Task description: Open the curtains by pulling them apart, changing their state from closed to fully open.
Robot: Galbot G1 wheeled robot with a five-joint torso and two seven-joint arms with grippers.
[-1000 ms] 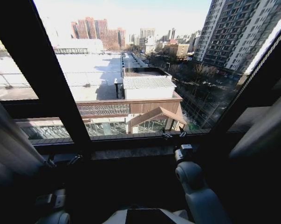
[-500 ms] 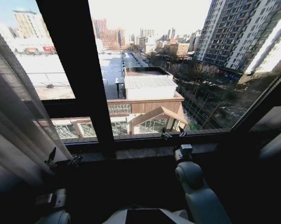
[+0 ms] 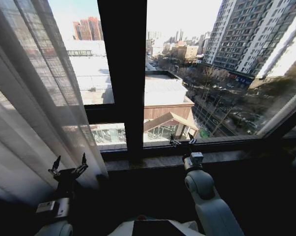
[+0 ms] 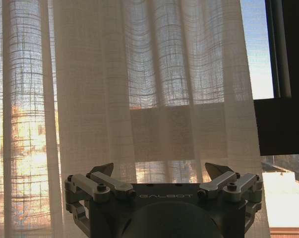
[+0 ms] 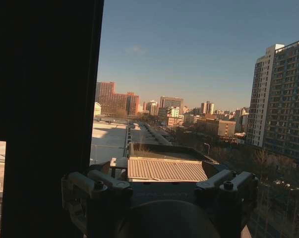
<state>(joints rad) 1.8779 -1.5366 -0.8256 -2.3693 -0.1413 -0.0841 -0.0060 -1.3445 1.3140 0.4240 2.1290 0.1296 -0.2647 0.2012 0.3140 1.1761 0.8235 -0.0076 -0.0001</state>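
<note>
Head view: curtains (image 3: 35, 98) hang at left of the window; black window frame bar (image 3: 125, 73) stands beside them. Left gripper (image 3: 68, 166), fingers spread, sits just before the fabric's lower edge. Right gripper (image 3: 182, 141), fingers apart, at the sill (image 3: 152, 160).

Left wrist view: left gripper (image 4: 159, 171) faces the pleated curtains (image 4: 139, 79), jaws wide.

Right wrist view: right gripper (image 5: 159, 173) open toward bare glass.

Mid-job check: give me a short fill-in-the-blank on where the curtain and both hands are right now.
1. The left hand faces the sheer curtain with its fingers ____.
2. In the head view the curtain hangs on the robot's ____ side.
3. The right hand points at bare ____, with no fabric before it.
4. A dark vertical ____ bar stands between the curtain and the right hand.

Missing words: open; left; glass; frame
</note>
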